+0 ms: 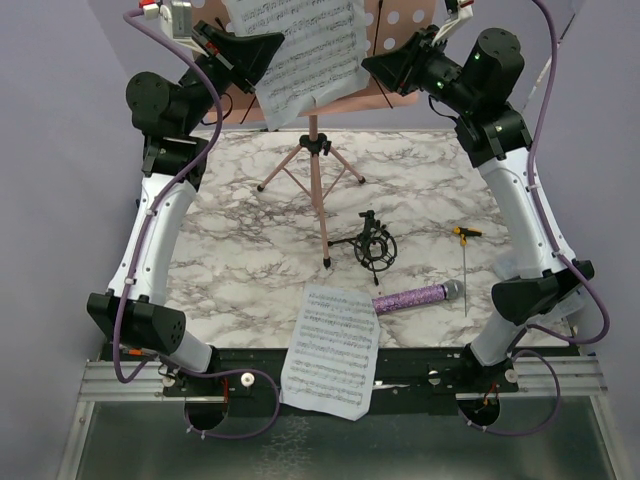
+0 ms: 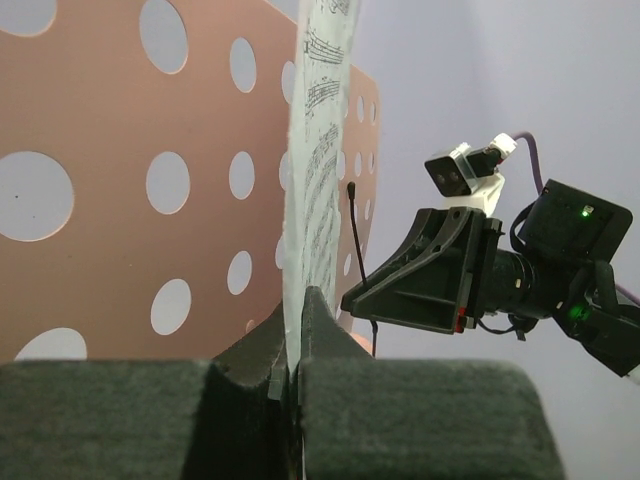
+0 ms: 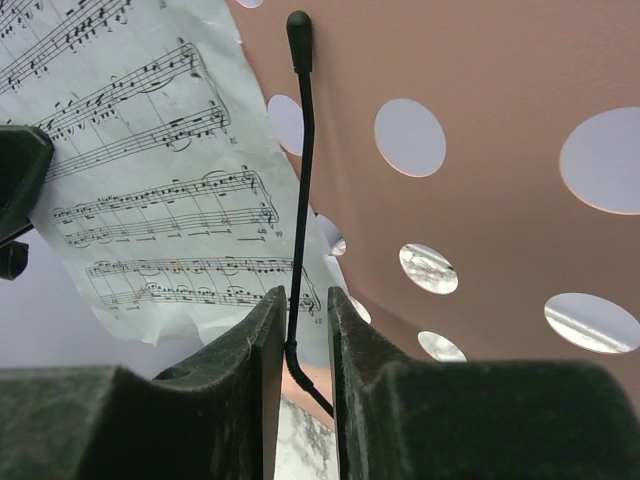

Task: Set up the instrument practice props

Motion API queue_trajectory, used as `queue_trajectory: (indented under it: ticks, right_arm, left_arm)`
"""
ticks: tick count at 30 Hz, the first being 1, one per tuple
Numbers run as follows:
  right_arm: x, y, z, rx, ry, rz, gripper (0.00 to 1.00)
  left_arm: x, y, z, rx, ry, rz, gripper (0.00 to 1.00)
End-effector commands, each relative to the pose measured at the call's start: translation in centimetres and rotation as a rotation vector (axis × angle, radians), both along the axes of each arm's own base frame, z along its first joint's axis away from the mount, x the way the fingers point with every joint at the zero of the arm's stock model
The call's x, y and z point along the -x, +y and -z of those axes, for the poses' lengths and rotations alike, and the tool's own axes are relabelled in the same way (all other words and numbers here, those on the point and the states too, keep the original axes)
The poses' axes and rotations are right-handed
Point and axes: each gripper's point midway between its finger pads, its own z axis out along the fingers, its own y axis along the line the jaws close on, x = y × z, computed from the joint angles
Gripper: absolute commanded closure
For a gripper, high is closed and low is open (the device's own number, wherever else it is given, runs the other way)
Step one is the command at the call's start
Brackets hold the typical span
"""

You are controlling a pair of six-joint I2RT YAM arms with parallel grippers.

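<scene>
The pink perforated music stand (image 1: 317, 185) stands on its tripod at the back middle. A white sheet-music page (image 1: 305, 50) lies against its desk. My left gripper (image 1: 272, 44) is shut on that page's left edge; in the left wrist view the page (image 2: 320, 180) runs between the closed fingers (image 2: 325, 320), in front of the pink desk (image 2: 100, 250). My right gripper (image 1: 370, 66) is at the desk's right side, slightly open, with the stand's thin black retainer wire (image 3: 300, 150) between its jaws. A second page (image 1: 330, 345), the glittery purple microphone (image 1: 415, 297) and the black shock-mount (image 1: 373, 245) lie on the table.
A yellow-handled screwdriver (image 1: 465, 250) lies right of the shock-mount. The second page overhangs the table's near edge. The stand's tripod legs (image 1: 290, 165) spread over the back middle of the marble tabletop (image 1: 230, 260).
</scene>
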Motion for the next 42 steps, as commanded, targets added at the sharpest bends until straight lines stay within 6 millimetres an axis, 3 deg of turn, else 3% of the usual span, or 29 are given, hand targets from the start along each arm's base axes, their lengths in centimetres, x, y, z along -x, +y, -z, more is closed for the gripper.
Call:
queue_trajectory:
  ticks: [1,8,17,34,42]
  right_arm:
    - [0.2,0.1,-0.9,-0.01,-0.032,-0.025,0.76]
    - [0.2,0.0,-1.1,-0.014,-0.046,-0.023,0.9]
    - [0.3,-0.2,-1.1,-0.003,-0.056,-0.01,0.99]
    - [1.9,-0.5,-1.6,-0.006,-0.126,-0.027,1.0]
    - [2.2,-0.4,-1.2,0.002,-0.136,-0.043,1.0]
  left_arm:
    - [1.0,-0.7,-1.2,-0.008,-0.061,0.022,1.0]
    - [0.7,-0.9,-1.4,-0.003,-0.067,0.016,1.0]
    - [0.0,-1.2,-1.1,0.004,-0.057,0.011,1.0]
    - [0.1,-4.1,-1.1,-0.007,-0.077,0.06,1.0]
    - [0.2,-6.8,-1.3,-0.046,-0.106,0.085,1.0]
